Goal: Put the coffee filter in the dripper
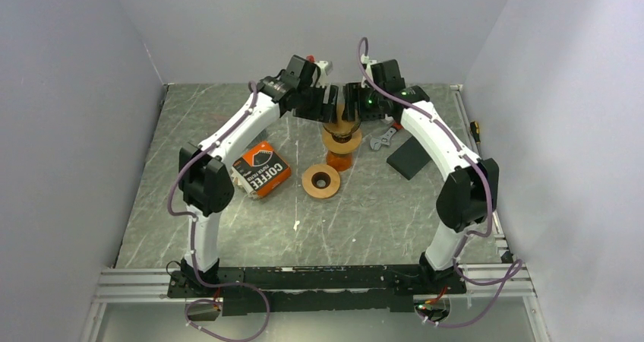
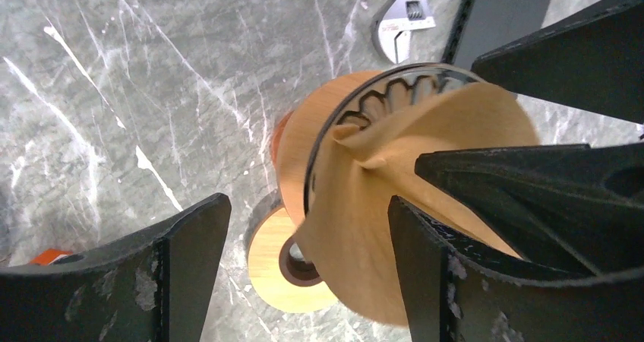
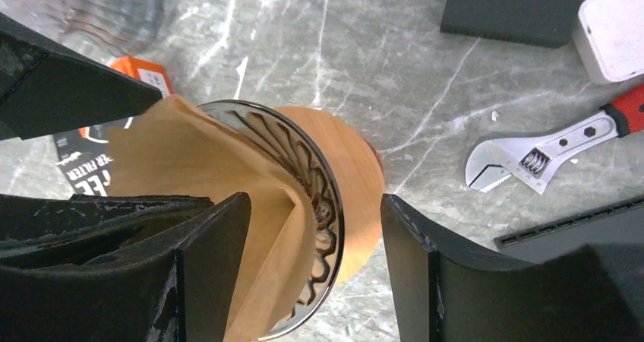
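Note:
The brown paper coffee filter (image 2: 395,205) sits tilted in the glass dripper (image 2: 395,91), one side sticking up above the rim. The dripper stands on a wooden collar on an orange stand (image 1: 339,159). Both grippers meet over it in the top view. My left gripper (image 2: 307,205) is open, its right finger (image 2: 440,281) inside the filter's open top. My right gripper (image 3: 315,201) is open and straddles the dripper rim (image 3: 311,175), its left finger (image 3: 213,273) against the filter (image 3: 197,159) inside the cone.
A loose wooden ring (image 1: 320,181) lies in front of the stand. An orange and black coffee filter box (image 1: 262,169) lies to its left. A wrench (image 1: 382,138), a black block (image 1: 408,157) and a white object (image 3: 615,30) lie to the right.

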You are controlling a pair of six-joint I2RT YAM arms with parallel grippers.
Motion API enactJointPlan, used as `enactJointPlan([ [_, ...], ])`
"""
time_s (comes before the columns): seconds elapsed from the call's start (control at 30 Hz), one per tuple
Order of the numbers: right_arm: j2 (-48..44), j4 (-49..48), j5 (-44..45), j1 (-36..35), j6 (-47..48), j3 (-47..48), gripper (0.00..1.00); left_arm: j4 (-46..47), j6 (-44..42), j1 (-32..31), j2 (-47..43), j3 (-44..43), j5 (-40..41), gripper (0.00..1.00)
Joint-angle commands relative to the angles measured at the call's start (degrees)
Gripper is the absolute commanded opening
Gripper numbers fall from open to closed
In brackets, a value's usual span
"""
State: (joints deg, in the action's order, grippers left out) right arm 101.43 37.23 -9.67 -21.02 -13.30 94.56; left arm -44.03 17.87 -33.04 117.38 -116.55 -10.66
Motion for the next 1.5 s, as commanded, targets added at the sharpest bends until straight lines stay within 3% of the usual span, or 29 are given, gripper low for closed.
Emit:
enactJointPlan([
  [0.0,-4.39,-0.58,-1.13,0.37,-1.02,3.38,0.68,1.19,1.02,-0.27,-6.37,-0.68,-0.45,0.83],
  [0.3,-5.79,-0.36,-2.78,1.35,-2.27,3.44,0.69,0.03,1.02,-0.14,-8.83,-0.81,0.64,0.84],
  [0.57,-7.94,-2.1,-7.02,3.32,-4.19,1.79,0.74,4.06,2.12,1.91,-12.82,4.46,-1.63,0.86],
  [0.87,-12.63,-5.73,-9.3,4.66,-5.7,-1.4,0.76,13.96,4.41,8.12,-24.93,19.71,-1.94,0.88],
  [0.97,-14.76,-7.78,-9.96,5.11,-6.26,-3.58,0.77,16.4,4.73,10.4,-29.47,25.52,-1.66,0.94],
  [1.07,-17.36,-9.82,-10.74,6.3,-7.3,-6.5,0.78,16.56,3.15,11.72,-33.67,30.63,1.39,0.99],
  [1.33,-24.07,-16.75,-12.76,10.77,-12.22,-15.62,0.82,14.04,1.7,13.96,-42.15,42.05,6.01,0.99],
  [1.47,-25.08,-19.55,-14.29,12.29,-13.88,-19.16,0.82,18.74,2.01,14.05,-45.68,49.34,0.32,0.99],
])
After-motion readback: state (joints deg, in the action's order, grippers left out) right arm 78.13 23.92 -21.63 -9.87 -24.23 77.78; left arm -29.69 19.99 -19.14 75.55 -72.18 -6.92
